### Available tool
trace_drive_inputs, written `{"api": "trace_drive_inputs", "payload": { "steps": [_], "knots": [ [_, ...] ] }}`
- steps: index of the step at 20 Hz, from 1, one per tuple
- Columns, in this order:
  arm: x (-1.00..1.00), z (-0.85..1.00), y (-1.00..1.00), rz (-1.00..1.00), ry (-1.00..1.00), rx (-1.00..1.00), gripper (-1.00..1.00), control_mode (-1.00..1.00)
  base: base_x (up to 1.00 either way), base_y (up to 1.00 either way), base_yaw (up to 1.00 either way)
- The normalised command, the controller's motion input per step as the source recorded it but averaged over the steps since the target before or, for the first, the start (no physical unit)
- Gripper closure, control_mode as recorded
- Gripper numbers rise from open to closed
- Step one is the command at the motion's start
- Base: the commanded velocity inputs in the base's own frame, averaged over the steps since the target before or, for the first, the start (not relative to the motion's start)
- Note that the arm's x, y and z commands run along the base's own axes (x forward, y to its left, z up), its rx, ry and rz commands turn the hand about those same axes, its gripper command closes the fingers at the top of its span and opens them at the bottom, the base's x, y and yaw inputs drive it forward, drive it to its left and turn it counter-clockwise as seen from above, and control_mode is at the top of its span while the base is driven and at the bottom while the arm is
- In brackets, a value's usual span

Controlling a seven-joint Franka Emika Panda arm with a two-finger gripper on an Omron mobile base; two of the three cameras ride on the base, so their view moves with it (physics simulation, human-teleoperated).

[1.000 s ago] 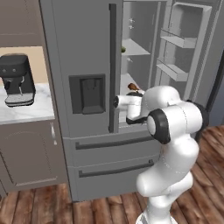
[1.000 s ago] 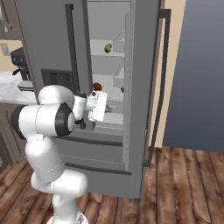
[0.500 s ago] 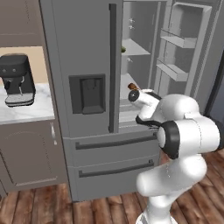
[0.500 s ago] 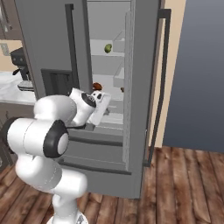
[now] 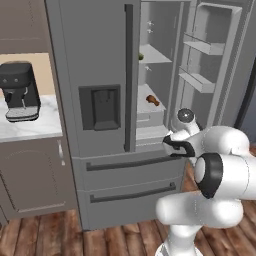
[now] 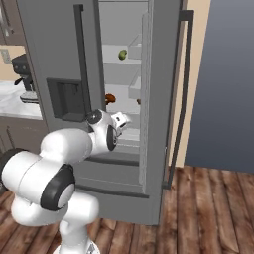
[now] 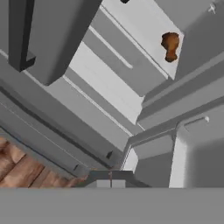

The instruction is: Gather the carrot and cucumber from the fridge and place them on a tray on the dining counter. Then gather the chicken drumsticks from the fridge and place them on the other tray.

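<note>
A chicken drumstick (image 5: 152,100) lies on a middle shelf (image 5: 150,95) of the open fridge (image 5: 100,75); it shows as a brown lump in the right base view (image 6: 110,98) and near the top of the hand view (image 7: 170,45). Higher up, a small green thing (image 6: 122,54) sits on an upper shelf, too small to name as the cucumber. I can make out no carrot, and no tray appears in these views.

Over the last second the arm has swung. A second ago the hand was level with the drumstick shelf, close in front of the left door; half a second ago it was turning away; now the hand (image 6: 120,119) has dropped lower and moved toward the open right side, pointing into the fridge below that shelf. It is closed tight and carries nothing.

The base has not driven: the fridge and the coffee machine (image 5: 19,91) on the worktop (image 5: 30,127) keep their places in the views.

For the task, I judge this a repositioning and not a pick. Nothing has left the fridge, and the closed hand would need to open before it takes anything.
</note>
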Motion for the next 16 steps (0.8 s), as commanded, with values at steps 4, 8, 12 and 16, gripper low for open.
{"api": "trace_drive_inputs", "payload": {
  "steps": [4, 8, 12, 16],
  "knots": [
    [-0.03, 0.28, 0.66, -0.1, -0.25, 0.26, 1.0, -1.0, 0.0, 0.0, 0.0],
    [-0.1, 0.36, 0.68, -0.18, -0.12, 0.23, 1.0, -1.0, 0.0, 0.0, 0.0],
    [-0.44, 0.26, 0.41, -0.28, 0.0, 0.25, 1.0, -1.0, 0.0, 0.0, 0.0],
    [-0.7, 0.19, 0.11, -0.28, 0.0, 0.33, 1.0, -1.0, 0.0, 0.0, 0.0]
  ]
}}
